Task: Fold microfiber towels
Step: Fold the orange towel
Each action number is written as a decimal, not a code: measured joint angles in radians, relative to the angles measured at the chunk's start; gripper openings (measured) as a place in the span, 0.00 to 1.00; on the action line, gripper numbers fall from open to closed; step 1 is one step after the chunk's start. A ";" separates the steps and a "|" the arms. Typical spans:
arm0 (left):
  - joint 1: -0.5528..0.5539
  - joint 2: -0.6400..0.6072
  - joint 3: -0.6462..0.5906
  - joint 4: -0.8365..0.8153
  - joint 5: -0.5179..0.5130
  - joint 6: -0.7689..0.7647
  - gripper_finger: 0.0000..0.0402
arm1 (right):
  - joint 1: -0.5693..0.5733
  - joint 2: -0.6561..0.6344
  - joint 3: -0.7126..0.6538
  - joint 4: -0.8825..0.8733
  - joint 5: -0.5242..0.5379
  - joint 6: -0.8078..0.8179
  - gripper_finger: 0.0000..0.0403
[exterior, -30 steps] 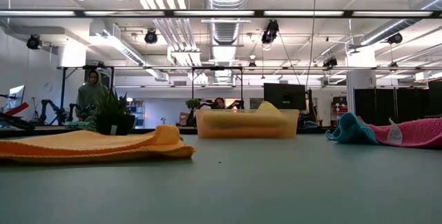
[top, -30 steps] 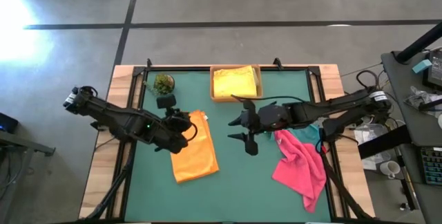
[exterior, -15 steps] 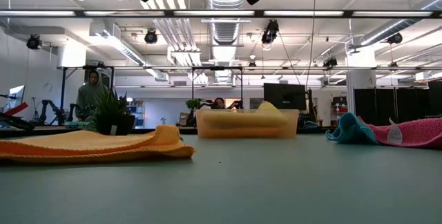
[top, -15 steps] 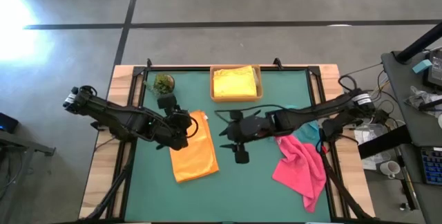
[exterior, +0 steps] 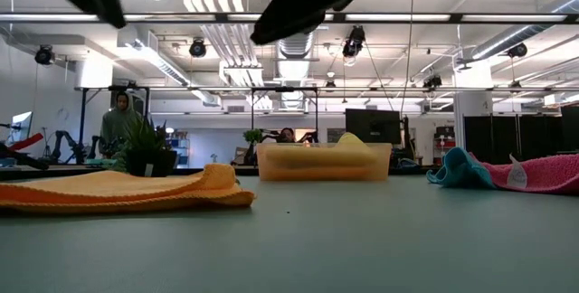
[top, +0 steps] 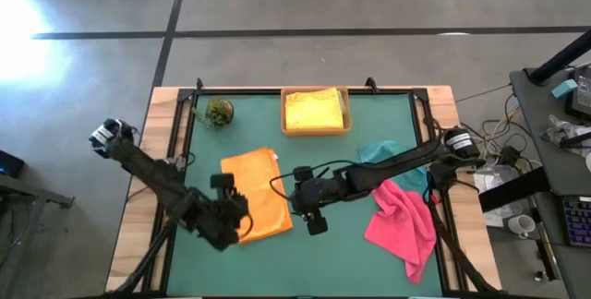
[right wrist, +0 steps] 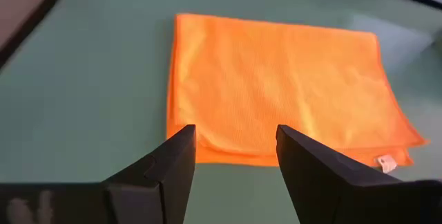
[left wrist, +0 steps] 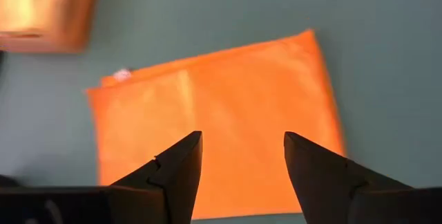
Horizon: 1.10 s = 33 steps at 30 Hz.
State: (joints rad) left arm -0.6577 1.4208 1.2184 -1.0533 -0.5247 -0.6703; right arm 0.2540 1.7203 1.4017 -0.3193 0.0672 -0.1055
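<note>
Orange towel point(top: 256, 206) lies flat on the table point(top: 351, 262), folded to a rectangle, left of centre. Since a sec ago the left gripper point(top: 228, 214) has come down & moved toward the near-left edge of the cloth; its jaws, which were nearly shut, now stand spread w/ nothing between them (wrist view shows the towel beyond the open tips). Right gripper point(top: 309, 218) has swung across from mid-table to just beside the towel's right edge, jaws spread, empty, pointing at the cloth. Towel itself has barely shifted.

Meaning, as I read it: one fold is done; both arms look to be lining up for the next fold or a pick-up of this piece.

Containers: tan tray point(top: 284, 113) at the back centre holds a folded yellow towel point(top: 314, 111), prob. a finished one. Nothing else in it that I can see.

Still to do: pink towel point(top: 403, 223) crumpled at the right, teal towel point(top: 386, 151) bunched just behind it, partly under the right arm. Plant ball point(top: 219, 111) sits back-left, clear of the work.
</note>
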 joint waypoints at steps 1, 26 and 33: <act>-0.024 0.013 -0.008 0.014 0.000 -0.023 0.47 | 0.000 0.008 0.000 0.001 0.000 0.000 0.48; -0.187 0.333 -0.048 0.226 0.168 -0.156 0.47 | 0.027 0.307 0.123 0.120 -0.181 -0.129 0.48; -0.187 0.386 -0.061 0.232 0.164 -0.162 0.47 | 0.021 0.315 0.128 0.111 -0.181 -0.134 0.48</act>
State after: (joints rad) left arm -0.8444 1.8071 1.1570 -0.8215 -0.3603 -0.8318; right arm 0.2745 2.0357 1.5298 -0.2079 -0.1135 -0.2394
